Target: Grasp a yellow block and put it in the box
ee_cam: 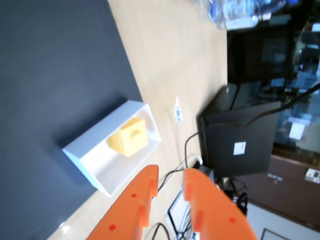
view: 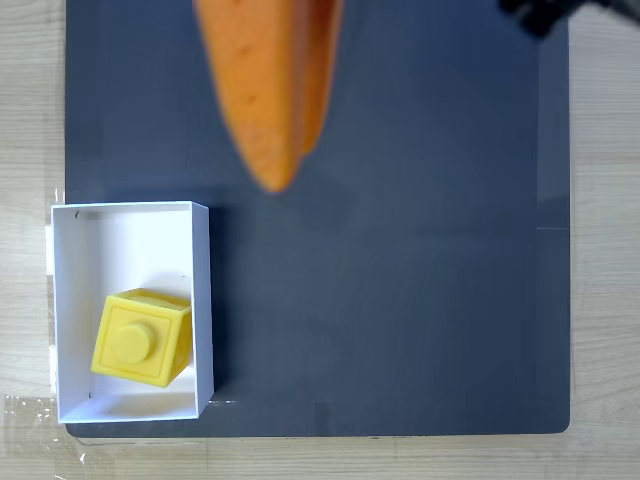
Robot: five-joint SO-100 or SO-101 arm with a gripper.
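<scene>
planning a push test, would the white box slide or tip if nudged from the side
The white box is low and wide with thin walls, so it would probably slide on the dark mat rather than tip. It looks light. The yellow block resting inside may shift, and the thin walls might flex.

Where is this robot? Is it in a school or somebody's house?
Probably an office or workshop desk, though that's a guess. The wrist view shows a wooden tabletop with a dark mat, loose cables and a black computer case beside it.
</scene>
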